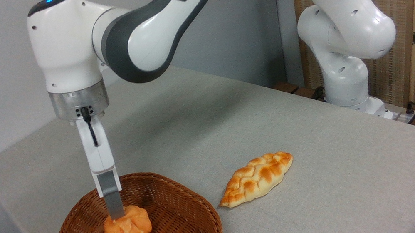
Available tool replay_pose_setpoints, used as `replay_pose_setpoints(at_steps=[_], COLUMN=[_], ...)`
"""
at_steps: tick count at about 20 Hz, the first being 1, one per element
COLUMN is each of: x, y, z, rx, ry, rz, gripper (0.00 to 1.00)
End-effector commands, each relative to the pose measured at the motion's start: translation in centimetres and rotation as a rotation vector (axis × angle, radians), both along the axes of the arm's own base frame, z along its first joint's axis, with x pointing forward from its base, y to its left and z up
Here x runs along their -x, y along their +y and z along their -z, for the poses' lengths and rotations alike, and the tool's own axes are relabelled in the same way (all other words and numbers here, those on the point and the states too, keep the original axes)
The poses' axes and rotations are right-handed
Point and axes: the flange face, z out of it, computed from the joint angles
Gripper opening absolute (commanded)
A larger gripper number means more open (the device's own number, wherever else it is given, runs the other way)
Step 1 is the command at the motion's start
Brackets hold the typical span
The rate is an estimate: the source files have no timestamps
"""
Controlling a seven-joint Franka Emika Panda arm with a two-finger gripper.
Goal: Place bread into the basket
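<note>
A: Start at your gripper (116, 216). What do you read there?

B: You see it edge-on, so only one grey finger (112, 200) shows, pointing straight down with its tip at the top left of the bread (128, 227). You cannot tell from here whether the jaws are clamped on the bun or parted from it; the second finger is hidden behind the first.

A: Count things for me.

B: You have one arm (150, 29), one gripper, one round bun, one basket (183, 226), one braided loaf (258, 177) and one table (323, 156).

A: Where is the bread against the basket?

B: It is inside the basket, on the woven floor, a little left of the middle. It sits directly under your fingertip, touching it or very nearly so. The loaf lies outside the basket, just beside its right rim, flat on the grey cloth.

A: And the arm's pose?

B: Your wrist hangs vertical above the basket's far left part, with the hand pointing straight down. The forearm runs up and to the right from there, and the base stands at the table's far edge, well apart from the basket.
</note>
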Motion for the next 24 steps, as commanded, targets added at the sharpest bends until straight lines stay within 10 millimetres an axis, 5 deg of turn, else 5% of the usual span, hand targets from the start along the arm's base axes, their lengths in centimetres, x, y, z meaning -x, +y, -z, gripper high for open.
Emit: replay_pose_setpoints(at_steps=[1, 7, 17, 24], x=[-0.1, 1.6, 8.4, 8.7], y=[-0.3, 1.8, 7.4, 9.6], z=[-1.7, -6.3, -11.8, -14.3], rx=[0.001, 0.023, 0.048, 0.044], ry=[-0.03, -0.044, 0.195, 0.199], rz=[-0.005, -0.115, -0.246, -0.324], gripper=[1.0, 1.0, 1.0, 1.0])
